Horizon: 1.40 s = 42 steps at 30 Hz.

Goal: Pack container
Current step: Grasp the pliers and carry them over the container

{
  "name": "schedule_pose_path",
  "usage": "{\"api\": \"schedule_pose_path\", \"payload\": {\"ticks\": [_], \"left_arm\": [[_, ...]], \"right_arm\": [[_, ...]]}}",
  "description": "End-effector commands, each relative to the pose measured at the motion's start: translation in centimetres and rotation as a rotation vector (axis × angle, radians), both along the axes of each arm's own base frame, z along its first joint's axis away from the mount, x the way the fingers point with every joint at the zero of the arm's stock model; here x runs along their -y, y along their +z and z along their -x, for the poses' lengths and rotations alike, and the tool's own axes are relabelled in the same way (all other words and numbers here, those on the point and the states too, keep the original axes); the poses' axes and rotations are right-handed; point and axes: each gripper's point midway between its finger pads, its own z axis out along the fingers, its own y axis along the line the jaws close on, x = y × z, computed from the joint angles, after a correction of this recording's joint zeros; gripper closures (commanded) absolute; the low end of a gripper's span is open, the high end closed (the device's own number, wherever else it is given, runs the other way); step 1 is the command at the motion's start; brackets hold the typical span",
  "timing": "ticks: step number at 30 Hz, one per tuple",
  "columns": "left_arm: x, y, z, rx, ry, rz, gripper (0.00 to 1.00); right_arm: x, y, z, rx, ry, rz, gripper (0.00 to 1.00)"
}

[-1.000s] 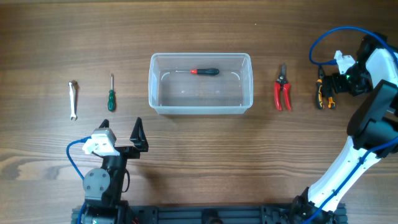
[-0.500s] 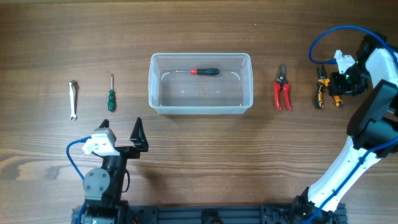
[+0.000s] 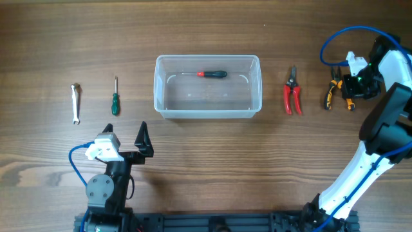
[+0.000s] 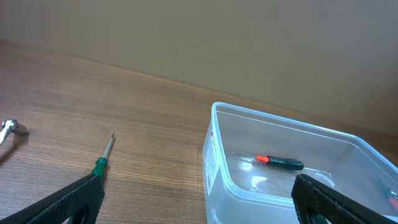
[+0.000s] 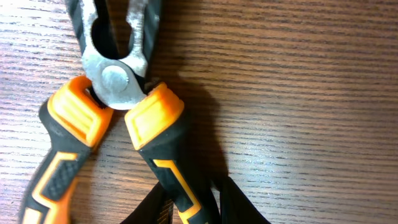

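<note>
Pliers (image 3: 330,96) shifted; clear, round-cornered container (image 3: 257,84) holds screwdriver (image 3: 212,74).

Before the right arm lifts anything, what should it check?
1. Right hand straddles one handle of the pliers: ok.
2. Hand shut firmly on the pliers: cannot tell.
3. Top of the container open: ok.
4. Room inside beside the screwdriver: ok.
5. Low path to the container free: not ok, red cutters lie between.
6. Left hand apart from the container: ok.
</note>
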Motion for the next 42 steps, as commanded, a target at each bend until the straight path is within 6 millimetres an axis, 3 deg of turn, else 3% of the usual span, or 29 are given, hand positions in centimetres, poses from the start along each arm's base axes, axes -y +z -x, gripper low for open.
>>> {"api": "schedule_pose_path", "payload": {"ticks": [1, 8, 15, 21, 26, 29, 31, 34, 37, 38, 41, 42], "left_arm": [[0.1, 0.0, 0.0, 0.005, -0.007, -0.008, 0.0], [0.1, 0.0, 0.0, 0.005, -0.007, -0.008, 0.0], [0.1, 0.0, 0.0, 0.005, -0.007, -0.008, 0.0], [0.1, 0.0, 0.0, 0.005, -0.007, -0.008, 0.0], [0.1, 0.0, 0.0, 0.005, -0.007, -0.008, 0.0], [0.1, 0.0, 0.0, 0.005, -0.007, -0.008, 0.0], [0.1, 0.0, 0.0, 0.005, -0.007, -0.008, 0.0], [0.1, 0.0, 0.0, 0.005, -0.007, -0.008, 0.0], [0.1, 0.0, 0.0, 0.005, -0.007, -0.008, 0.0], [0.1, 0.0, 0.0, 0.005, -0.007, -0.008, 0.0], [0.1, 0.0, 0.0, 0.005, -0.007, -0.008, 0.0], [0.1, 0.0, 0.0, 0.005, -0.007, -0.008, 0.0]], "right_arm": [[-0.5, -1.1, 0.2, -0.012, -0.028, -0.032, 0.77], [-0.3, -0.8, -0.2, 0.002, -0.057, -0.026, 0.86], [0.1, 0.7, -1.3, 0.03, -0.095, -0.02, 0.89], [0.7, 4.1, -3.4, 0.097, -0.122, 0.0, 0.93], [-0.9, 8.3, -5.7, 0.161, -0.071, 0.014, 0.96], [-2.8, 11.3, -7.2, 0.217, -0.023, 0.028, 0.96], [-4.4, 13.4, -8.0, 0.255, 0.013, 0.033, 0.96], [-9.0, 18.2, -8.9, 0.336, 0.12, 0.043, 0.96], [-15.5, 24.0, -8.8, 0.459, 0.287, 0.053, 0.96], [-19.4, 26.6, -8.1, 0.518, 0.401, 0.055, 0.96], [-25.1, 29.5, -6.4, 0.587, 0.574, 0.051, 0.96], [-28.0, 30.5, -5.5, 0.613, 0.662, 0.046, 0.96]]}}
